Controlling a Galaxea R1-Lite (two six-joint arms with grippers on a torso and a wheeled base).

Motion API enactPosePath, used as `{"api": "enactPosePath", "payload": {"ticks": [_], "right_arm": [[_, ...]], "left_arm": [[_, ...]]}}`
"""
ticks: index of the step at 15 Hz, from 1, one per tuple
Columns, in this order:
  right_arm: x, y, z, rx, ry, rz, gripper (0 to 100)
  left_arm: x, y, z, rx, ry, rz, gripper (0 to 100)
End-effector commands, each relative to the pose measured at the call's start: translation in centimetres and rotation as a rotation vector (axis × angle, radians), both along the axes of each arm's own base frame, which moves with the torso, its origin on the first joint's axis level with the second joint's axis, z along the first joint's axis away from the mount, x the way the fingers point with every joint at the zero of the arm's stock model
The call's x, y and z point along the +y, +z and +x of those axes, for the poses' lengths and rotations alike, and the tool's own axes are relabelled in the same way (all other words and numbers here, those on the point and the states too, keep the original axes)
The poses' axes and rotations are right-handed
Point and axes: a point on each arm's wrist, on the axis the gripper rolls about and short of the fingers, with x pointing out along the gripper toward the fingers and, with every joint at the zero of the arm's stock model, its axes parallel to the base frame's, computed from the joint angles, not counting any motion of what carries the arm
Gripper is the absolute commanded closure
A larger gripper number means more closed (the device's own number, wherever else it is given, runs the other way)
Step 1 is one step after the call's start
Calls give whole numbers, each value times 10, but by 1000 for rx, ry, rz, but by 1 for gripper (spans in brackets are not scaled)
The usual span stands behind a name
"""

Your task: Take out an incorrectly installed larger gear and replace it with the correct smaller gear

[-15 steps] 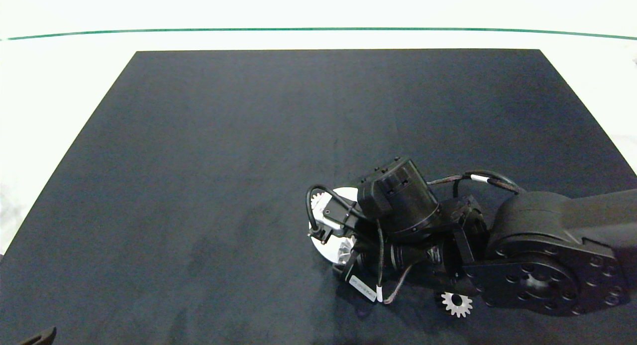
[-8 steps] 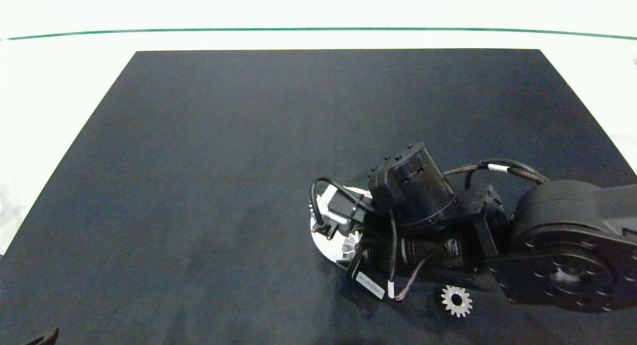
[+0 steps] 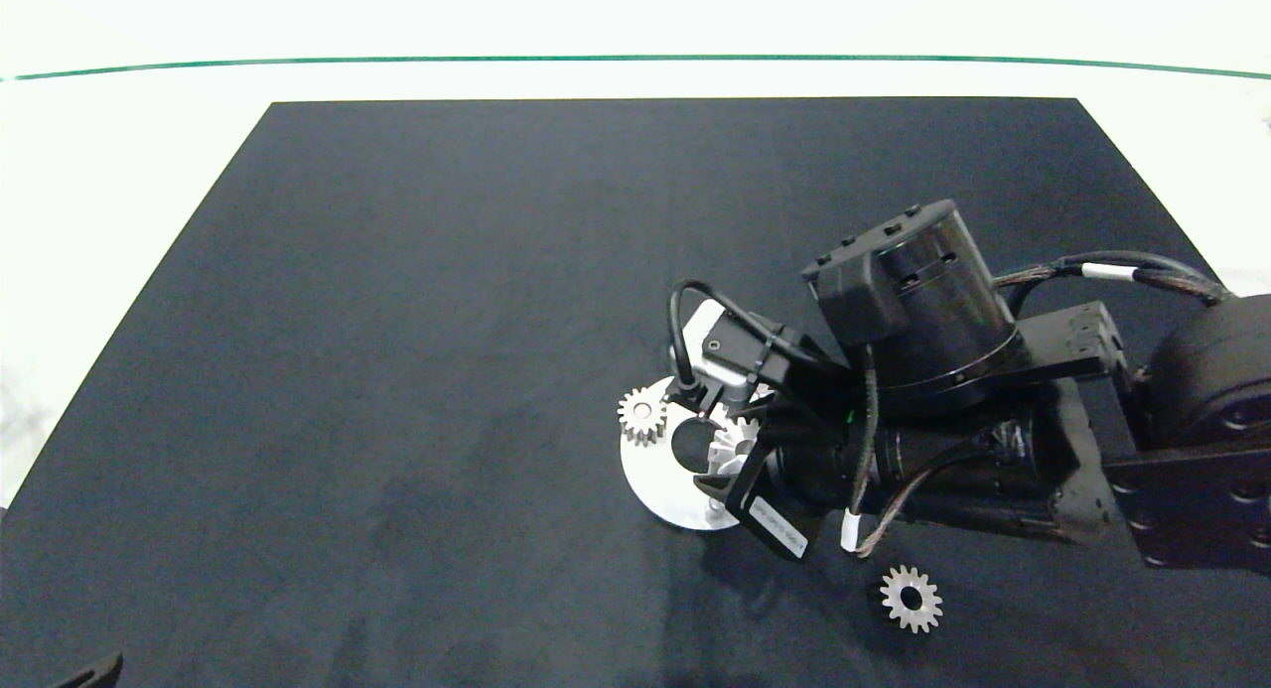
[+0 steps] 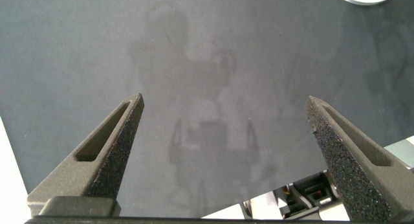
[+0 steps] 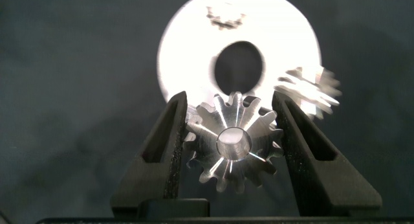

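Observation:
My right gripper point(image 5: 229, 98) is shut on the larger gear point(image 5: 231, 147), a silver bevel gear with a round centre hole, and holds it a little above the white round plate point(image 5: 187, 62). In the head view this gear point(image 3: 736, 443) hangs over the plate's point(image 3: 650, 475) right part. One small gear point(image 3: 641, 416) sits at the plate's left edge, and another point(image 5: 310, 88) shows blurred beside it in the right wrist view. The smaller gear point(image 3: 911, 598) lies loose on the mat, nearer the front edge. My left gripper point(image 4: 223, 101) is open over bare mat.
A black mat point(image 3: 417, 301) covers the white table point(image 3: 99, 221). The plate has a dark round hole point(image 3: 692, 446) in its middle. The right arm's bulky wrist point(image 3: 914, 301) hangs above the plate's right side. The left gripper's tip point(image 3: 84, 671) shows at the front left corner.
The right arm has risen and drawn back to the right with the gear between its fingers. The plate's hole and the small gear at its left edge have come into view.

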Motion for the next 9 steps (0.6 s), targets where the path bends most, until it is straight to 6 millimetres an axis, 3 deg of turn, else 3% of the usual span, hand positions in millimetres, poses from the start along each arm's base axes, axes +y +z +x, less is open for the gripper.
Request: {"api": "enactPosePath", "payload": {"ticks": [1,5,9], "right_arm": [[-37,14,-1,-30,-84,26,69],[-88,5,1,0,-232,12,69],[-126,2,12,36,-369,65,69]], "left_arm": [[0,-1,0,2,6,1,0],[0,-4,0,14,15,6,0],[0,-6,0,16,18,8,0]]}}
